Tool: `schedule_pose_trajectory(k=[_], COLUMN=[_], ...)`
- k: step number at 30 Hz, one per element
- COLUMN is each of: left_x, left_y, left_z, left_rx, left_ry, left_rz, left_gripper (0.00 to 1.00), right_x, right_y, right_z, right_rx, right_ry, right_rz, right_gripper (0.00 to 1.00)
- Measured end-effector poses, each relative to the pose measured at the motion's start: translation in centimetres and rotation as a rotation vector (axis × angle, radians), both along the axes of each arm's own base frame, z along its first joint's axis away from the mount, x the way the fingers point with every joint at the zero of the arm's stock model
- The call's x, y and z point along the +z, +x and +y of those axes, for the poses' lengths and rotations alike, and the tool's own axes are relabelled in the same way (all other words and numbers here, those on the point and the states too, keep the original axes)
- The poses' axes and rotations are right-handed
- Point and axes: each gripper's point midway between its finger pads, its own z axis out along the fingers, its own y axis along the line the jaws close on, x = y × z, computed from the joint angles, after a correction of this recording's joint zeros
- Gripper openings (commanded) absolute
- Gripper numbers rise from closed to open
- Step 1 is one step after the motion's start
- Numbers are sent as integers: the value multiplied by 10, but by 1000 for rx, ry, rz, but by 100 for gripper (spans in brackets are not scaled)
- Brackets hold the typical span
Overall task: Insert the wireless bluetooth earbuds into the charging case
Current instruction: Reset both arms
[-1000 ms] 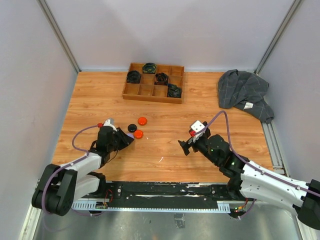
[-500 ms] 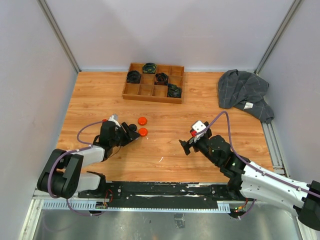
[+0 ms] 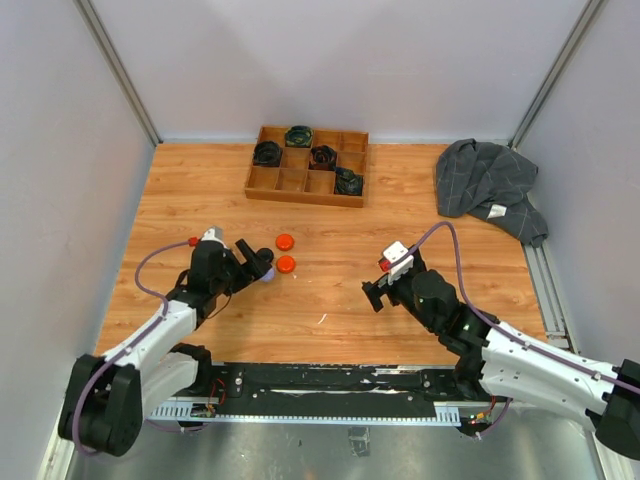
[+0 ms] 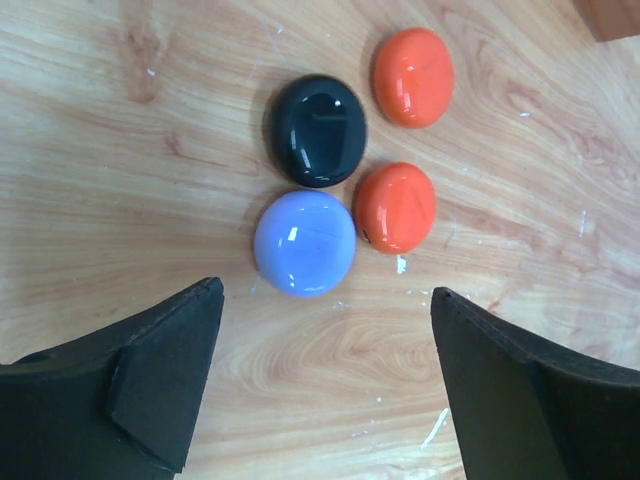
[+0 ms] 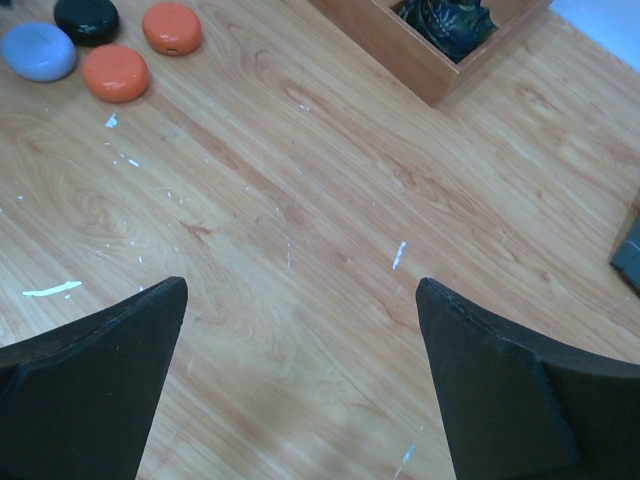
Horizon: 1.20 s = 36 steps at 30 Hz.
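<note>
Left gripper [image 4: 325,300] spread wide, empty; pale lavender glossy domed plastic earbud [image 4: 304,244] sits straight ahead of the gap.
It lies on the wood-grain table [image 3: 330,230] just past the fingertips, near-round from above, no clear long axis. Black earbud [image 4: 320,130] and two orange-red earbuds [image 4: 394,207] are packed close beyond it. Left arm is far nearer; right gripper [image 5: 300,290] is also wide open, holding nothing, well apart. Smooth shells, probably slippery.

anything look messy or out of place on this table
The crumpled grey cloth lies bunched at the far right, spilling past the wooden tabletop edge. Small white flecks are scattered on the wood. Nothing else stands out.
</note>
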Motion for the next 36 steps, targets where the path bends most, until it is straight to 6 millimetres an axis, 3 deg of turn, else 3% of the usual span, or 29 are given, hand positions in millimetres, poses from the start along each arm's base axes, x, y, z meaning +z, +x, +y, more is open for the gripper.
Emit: schedule_pose_trajectory(k=[3,10,16,22,28,36], left_x=[26,124,183,203,218,208], left_y=[-1,-16,-39,-57,-70,-69], left_z=[5,13,31,46,52,49], left_rx=[-4,-5,27,66,83,61], left_ry=[28,16,49,90,83,89], left_rz=[-43,-306,-523,-636,-730,-725], left_gripper=[99,99,99,99,99,99], right_x=[-3,6,26,47,44,39], right_y=[-1,2,1,-2,-4,-4], right_z=[-5,-30,-59,-83,-99,-104], right_rx=[-21,-135,-245,-348,-421,-445], right_ry=[-20,-15,43,156,187,189], right_rz=[22,4,-43,-83,-84,-79], right_gripper=[99,99,98,98,98,99])
